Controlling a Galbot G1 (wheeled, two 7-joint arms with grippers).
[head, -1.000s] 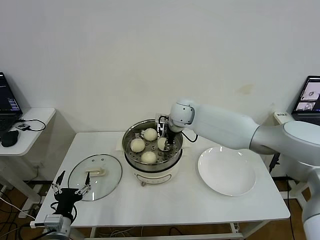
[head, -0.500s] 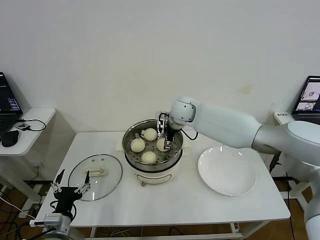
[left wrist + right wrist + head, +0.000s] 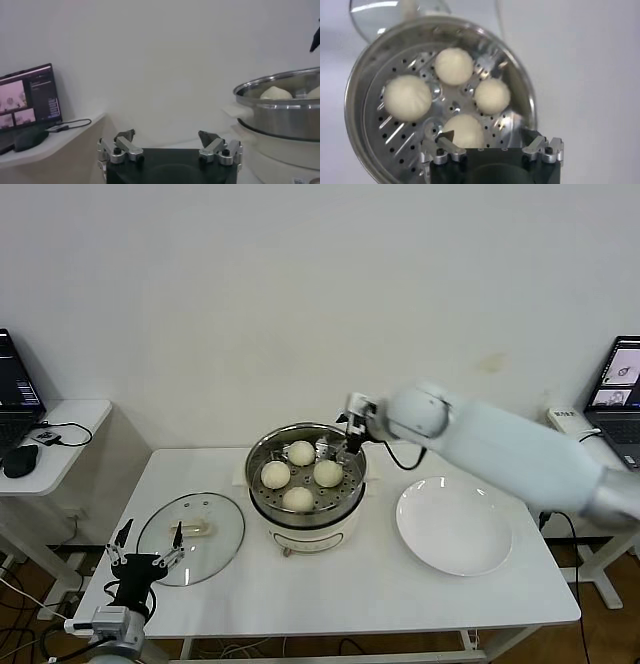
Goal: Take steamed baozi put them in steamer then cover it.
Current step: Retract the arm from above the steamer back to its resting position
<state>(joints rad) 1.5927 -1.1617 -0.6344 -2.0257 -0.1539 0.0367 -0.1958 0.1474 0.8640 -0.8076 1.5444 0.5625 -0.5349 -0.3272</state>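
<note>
The steamer [image 3: 305, 509] stands mid-table, its steel basket uncovered. Several cream-white baozi lie on its perforated floor, one at the back [image 3: 300, 452], one left [image 3: 275, 474], one right [image 3: 328, 473] and one in front [image 3: 297, 498]. My right gripper [image 3: 349, 436] is open and empty, just above the basket's back right rim. Its wrist view looks down on the baozi [image 3: 454, 66] past the open gripper [image 3: 492, 140]. My left gripper [image 3: 140, 564] is open and empty, raised at the table's front left corner. Its own view [image 3: 166, 135] shows the steamer [image 3: 285, 115] from the side.
The round glass lid [image 3: 190, 537] with a cream handle lies flat left of the steamer, just beyond my left gripper. An empty white plate [image 3: 455, 529] lies right of the steamer. A side desk with a laptop [image 3: 30, 95] stands at far left.
My right gripper has lifted out of the basket and drawn back to the right, leaving the right-hand baozi lying free on the floor. The left arm has barely moved.
</note>
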